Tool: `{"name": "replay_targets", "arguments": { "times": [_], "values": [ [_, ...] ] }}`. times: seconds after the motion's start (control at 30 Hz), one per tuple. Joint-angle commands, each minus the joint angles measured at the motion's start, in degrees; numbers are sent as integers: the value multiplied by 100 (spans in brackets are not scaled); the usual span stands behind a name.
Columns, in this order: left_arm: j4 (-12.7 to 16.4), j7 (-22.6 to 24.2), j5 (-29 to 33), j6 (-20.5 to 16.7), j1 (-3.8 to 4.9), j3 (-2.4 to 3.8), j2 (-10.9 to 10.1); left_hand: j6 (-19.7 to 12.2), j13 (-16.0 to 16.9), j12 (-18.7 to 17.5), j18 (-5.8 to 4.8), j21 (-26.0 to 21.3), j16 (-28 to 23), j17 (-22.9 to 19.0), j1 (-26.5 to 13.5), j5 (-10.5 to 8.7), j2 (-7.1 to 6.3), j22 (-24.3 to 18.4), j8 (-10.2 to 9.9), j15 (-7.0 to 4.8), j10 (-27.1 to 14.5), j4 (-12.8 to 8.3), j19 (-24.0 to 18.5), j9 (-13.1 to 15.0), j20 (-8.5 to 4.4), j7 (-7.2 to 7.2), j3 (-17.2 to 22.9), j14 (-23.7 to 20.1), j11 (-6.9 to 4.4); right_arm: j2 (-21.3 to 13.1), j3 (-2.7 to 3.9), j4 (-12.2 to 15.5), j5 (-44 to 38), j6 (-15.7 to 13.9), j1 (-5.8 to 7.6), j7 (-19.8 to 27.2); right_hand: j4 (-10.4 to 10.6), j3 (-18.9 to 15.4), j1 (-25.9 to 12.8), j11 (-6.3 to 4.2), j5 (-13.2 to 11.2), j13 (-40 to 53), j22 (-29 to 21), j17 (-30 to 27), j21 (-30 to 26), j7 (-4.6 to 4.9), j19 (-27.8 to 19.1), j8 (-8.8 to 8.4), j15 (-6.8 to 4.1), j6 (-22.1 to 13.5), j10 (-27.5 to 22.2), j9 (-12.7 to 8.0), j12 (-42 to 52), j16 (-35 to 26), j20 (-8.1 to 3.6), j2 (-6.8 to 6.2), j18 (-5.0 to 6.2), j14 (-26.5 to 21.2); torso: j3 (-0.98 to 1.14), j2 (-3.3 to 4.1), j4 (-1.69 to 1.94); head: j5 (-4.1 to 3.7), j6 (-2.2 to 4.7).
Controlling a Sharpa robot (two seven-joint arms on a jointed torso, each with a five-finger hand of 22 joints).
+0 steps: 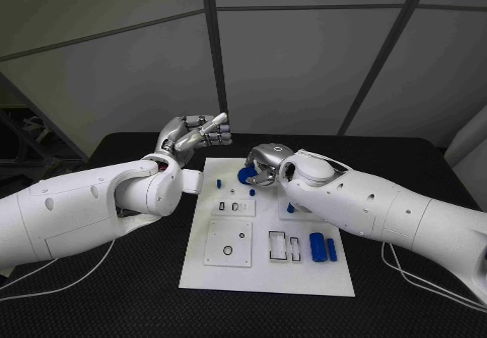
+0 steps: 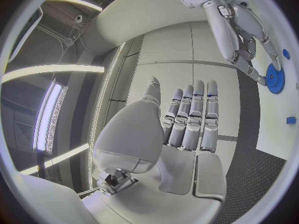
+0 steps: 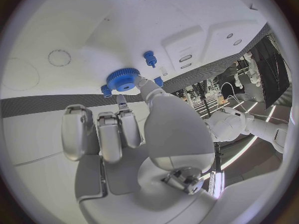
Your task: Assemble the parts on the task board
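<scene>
Right robot hand [image 1: 266, 163] grips blue gear [image 3: 124, 79] at far end of white board [image 1: 266, 276], mid table [image 1: 122, 296]. Left robot hand [image 1: 195, 133] raised near board's far left corner, fingers straight, empty.

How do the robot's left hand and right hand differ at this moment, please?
The left hand is raised off the task board, beside its far left corner, while the right hand is down on the board's far end. The left hand holds nothing, its fingers straight and side by side; the right hand's fingers curl, touching a blue gear. Both are silver hands on white arms.
</scene>
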Motion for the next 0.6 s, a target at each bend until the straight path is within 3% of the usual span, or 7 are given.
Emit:
{"name": "replay_targets", "arguments": {
  "times": [0.03, 0.1, 0.13, 0.27, 0.6],
  "values": [
    [0, 8, -23, 34, 9, 6, 6, -22, -9, -43, -56, 18, -36, 10, 0, 4, 80, -6, -36, 35, -47, -15, 3, -7, -5, 39, -14, 1, 14, -8, -1, -2, 181, 173, 10, 51, 237, -55, -311, 18, 331, 675, 245, 1509, -11, 0, 9, 8, 44, 67, 6, 5, 23, 29, 42, 68, -48, 606, 1, -2, 3, 3, 1],
    [-1, 6, -23, 35, 9, 6, 6, -22, -9, -43, -56, 18, -36, 10, 0, 4, 80, -6, -36, 35, -47, -15, 3, -7, -5, 39, -14, 1, 14, -18, -1, -7, 224, 161, 10, 36, 438, -92, -568, 27, 440, 687, 250, 1509, -10, 3, 12, -9, 48, 84, 16, 2, 36, 29, 47, 139, -49, 606, 2, -1, 6, 2, -6],
    [-1, 5, -23, 35, 9, 6, 6, -22, -9, -43, -56, 18, -36, 10, 0, 4, 80, -6, -36, 35, -47, -15, 3, -7, -5, 39, -14, 1, 14, -25, -1, -9, 241, 159, 10, 31, 473, -94, -610, 27, 454, 691, 255, 1509, -8, 7, 15, -12, 50, 89, 18, 1, 40, 29, 49, 153, -50, 606, 3, 0, 6, 2, -34],
    [0, 3, -23, 34, 9, 6, 1, -22, -9, -43, -56, 18, -36, 10, 0, 4, 80, -6, -36, 35, -47, -15, 3, -7, -5, 39, -14, 1, 14, -70, -1, 12, 319, 160, 10, 16, 557, -98, -707, 29, 482, 723, 266, 1509, -5, 8, 22, -15, 53, 116, 45, 2, 69, 29, 51, 179, -52, 606, -1, -7, 2, 12, -24],
    [-13, 1, -23, 25, 9, 6, -18, -31, -11, -52, -56, 18, -38, 13, -1, 4, 83, -6, -45, 37, -55, -18, 2, -8, -4, 45, -20, 2, 19, -237, -1, 128, 371, -161, 10, -93, 559, -66, -701, 35, 655, 745, 292, 1509, 4, 18, 39, -41, 58, 117, 59, -5, 88, 29, 55, 135, -56, 606, 5, -10, -6, -11, -7]
  ]
}}
